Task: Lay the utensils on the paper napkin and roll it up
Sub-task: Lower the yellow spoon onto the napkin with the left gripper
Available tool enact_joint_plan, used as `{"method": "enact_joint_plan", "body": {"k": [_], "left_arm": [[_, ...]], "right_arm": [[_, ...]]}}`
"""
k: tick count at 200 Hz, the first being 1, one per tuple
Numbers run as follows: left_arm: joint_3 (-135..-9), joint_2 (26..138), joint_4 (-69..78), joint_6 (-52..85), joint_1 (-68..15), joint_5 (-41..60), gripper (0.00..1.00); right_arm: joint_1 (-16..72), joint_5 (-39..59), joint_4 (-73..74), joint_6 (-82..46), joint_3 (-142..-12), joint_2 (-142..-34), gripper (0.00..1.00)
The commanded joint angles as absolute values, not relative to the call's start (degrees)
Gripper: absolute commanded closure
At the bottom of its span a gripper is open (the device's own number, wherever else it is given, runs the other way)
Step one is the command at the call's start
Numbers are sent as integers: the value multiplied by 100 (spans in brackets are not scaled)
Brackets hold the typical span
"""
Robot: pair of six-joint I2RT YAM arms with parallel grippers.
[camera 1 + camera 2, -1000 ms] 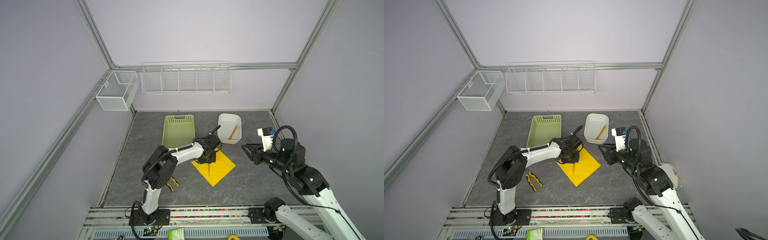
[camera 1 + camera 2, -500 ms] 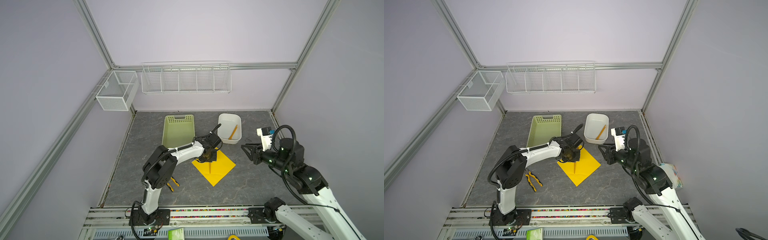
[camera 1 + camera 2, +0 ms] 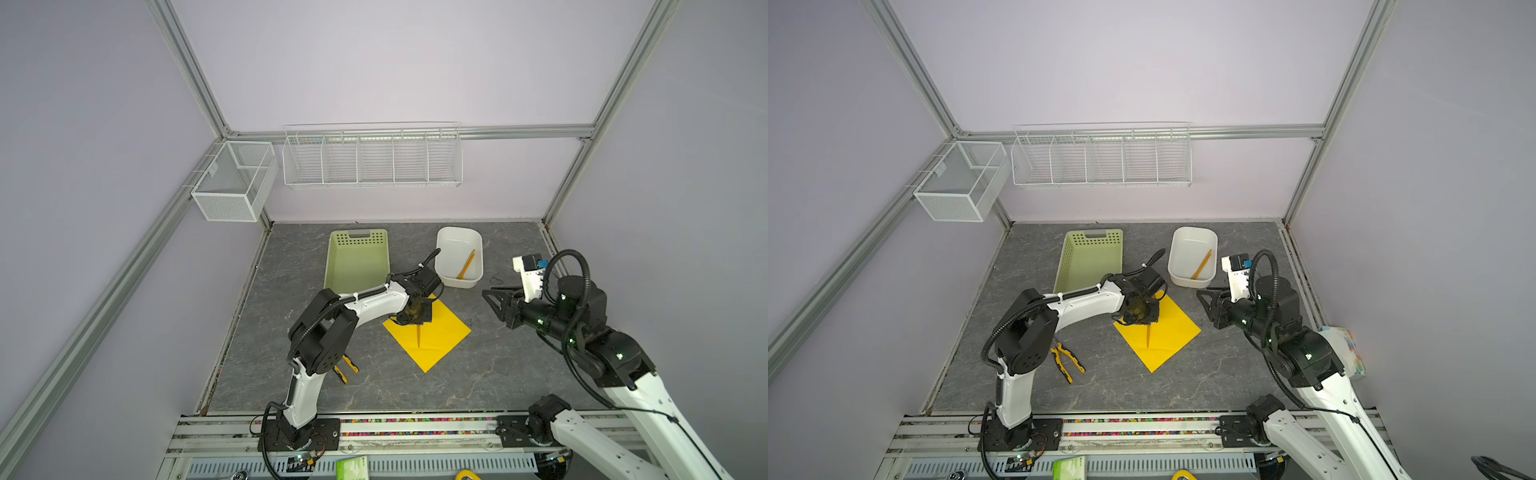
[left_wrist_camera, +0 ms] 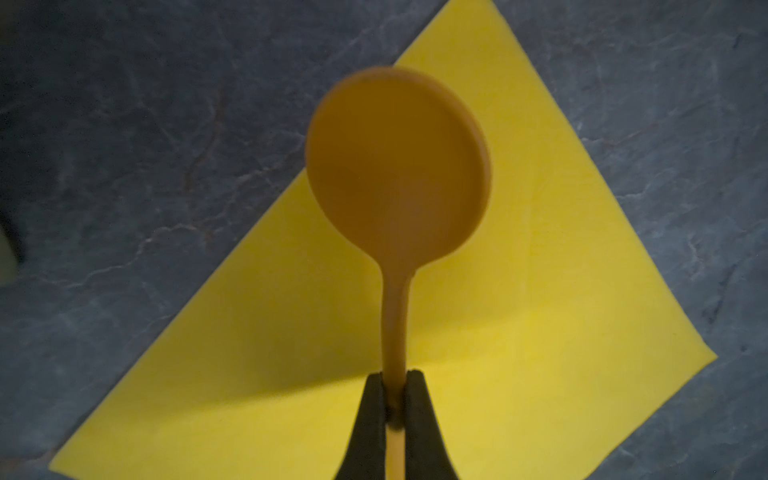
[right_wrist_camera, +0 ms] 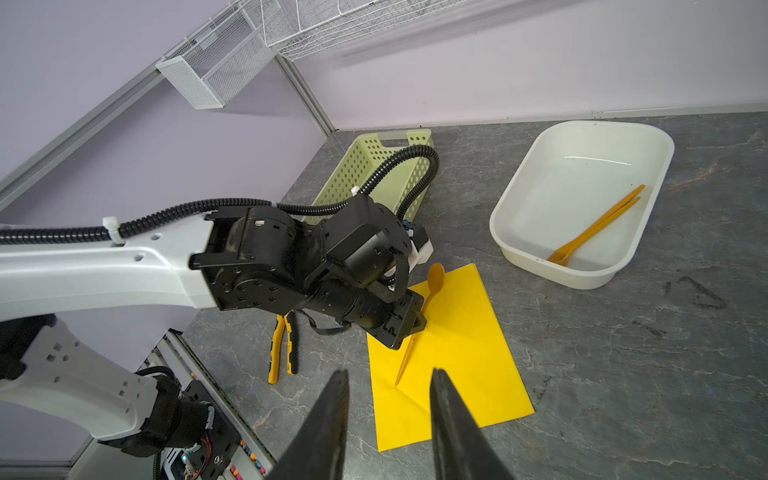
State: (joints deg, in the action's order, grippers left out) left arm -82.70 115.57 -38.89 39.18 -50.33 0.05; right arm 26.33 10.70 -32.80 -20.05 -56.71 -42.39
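The left claw (image 4: 395,386) is pressed tight on the thin handle of an orange spoon (image 4: 397,166), pinching it partway along and holding it over the yellow paper napkin (image 3: 442,336), which lies flat and unrolled as a diamond on the grey stone-patterned table (image 3: 498,374). Seen from the right wrist, the spoon is tilted, its round bowl raised over the left edge of the sheet and its handle end slanting down to the paper near the middle; whether the tip touches the paper cannot be told. The right claw (image 5: 390,372) hangs above the table beside the napkin, its two black fingers (image 5: 332,415) spread apart with nothing between them. The second orange utensil (image 3: 466,264) lies inside the white tub (image 3: 457,284) behind the napkin, well apart from it. A pale green basket (image 3: 357,266) stands beside the tub, and yellow-handled pliers (image 3: 1067,359) lie on the table near the left arm
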Motion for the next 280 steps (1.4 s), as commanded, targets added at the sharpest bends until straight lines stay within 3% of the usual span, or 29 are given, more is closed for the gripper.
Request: {"method": "enact_joint_plan", "body": {"k": [1,197,280], "left_arm": [[-8467,11755,-3898,4008,-4990,0,100],[-8558,11818,-4010,4008,-4992,105,82],[-8517,11733,-3938,4131,-4983,61,88]], "right_arm": [[2610,1015,-3313,-1903,-5579,-4252,64],[2603,1049,-3339,-1905,-5511,-4161,62],[2606,1037,-3388,-1917,-5522,-4047,61]]}}
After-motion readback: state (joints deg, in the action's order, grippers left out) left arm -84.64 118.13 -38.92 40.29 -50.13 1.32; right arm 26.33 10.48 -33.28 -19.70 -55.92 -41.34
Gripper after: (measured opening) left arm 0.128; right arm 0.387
